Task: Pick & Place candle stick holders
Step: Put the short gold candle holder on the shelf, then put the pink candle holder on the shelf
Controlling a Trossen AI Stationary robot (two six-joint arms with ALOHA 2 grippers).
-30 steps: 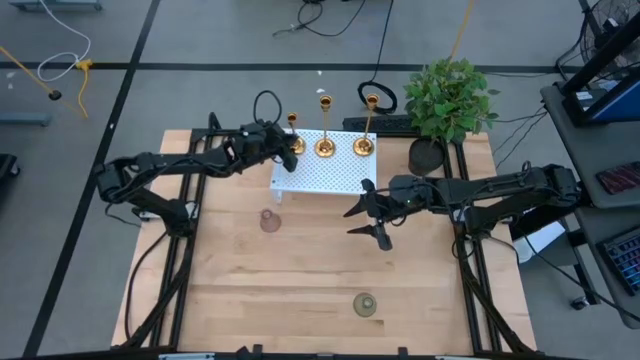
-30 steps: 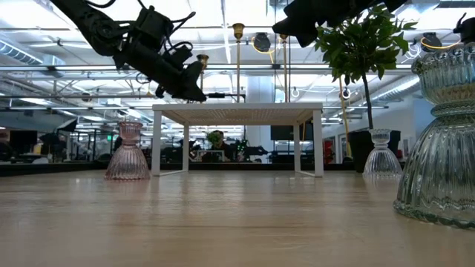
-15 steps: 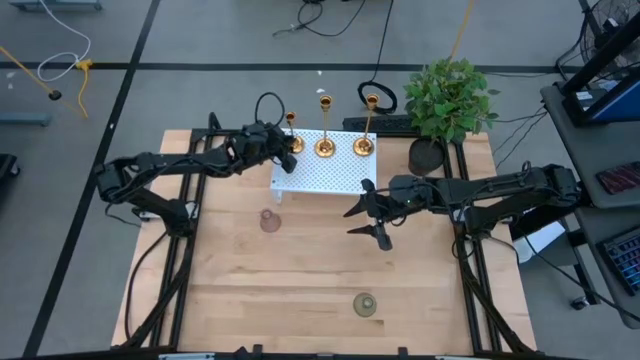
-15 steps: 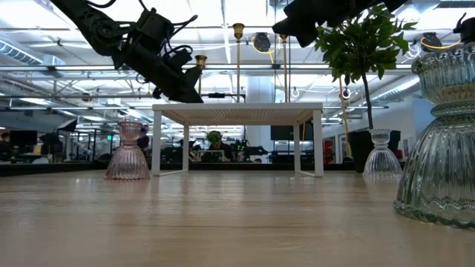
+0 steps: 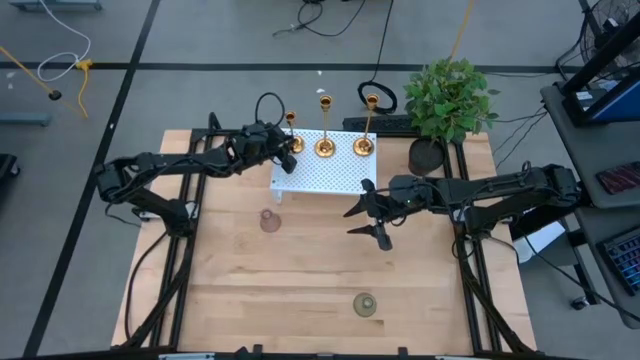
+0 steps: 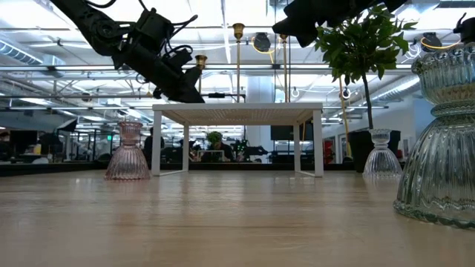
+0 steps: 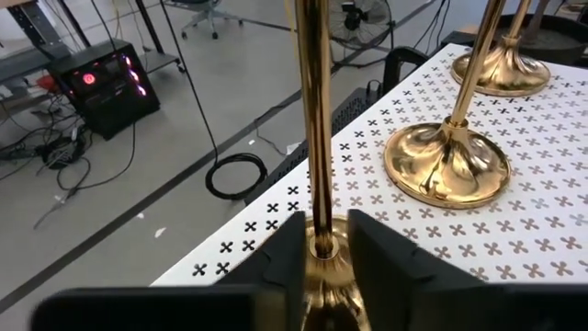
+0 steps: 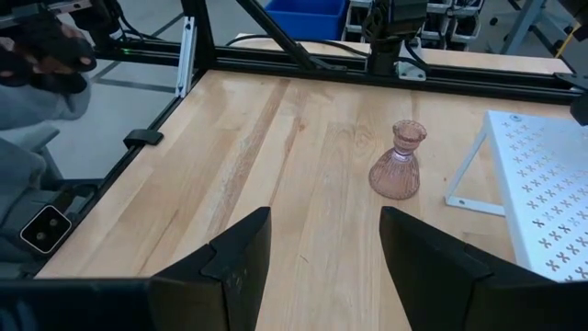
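Three gold candlesticks stand in a row on the far part of a white perforated stand. The middle one and the right one rest on their round bases, and both show in the left wrist view. My left gripper is opening around the left candlestick at the stand's far left corner. My right gripper hangs open and empty over the table, to the right of the stand's near edge. My left gripper has the left candlestick loose between its two fingers, low on the stem where it meets the base's dome. The fingers come slanting down from the table's left. The candlestick stands upright; its base rests on the stand.
A pink glass holder stands on the table left of the stand's near corner. A clear glass holder stands near the front edge. A potted plant is at the far right corner. Bare wood lies between the stand and the front edge.
My left gripper has sunk a little toward the stand's top with the left candlestick, which stays upright. It has kept still for the last half second.
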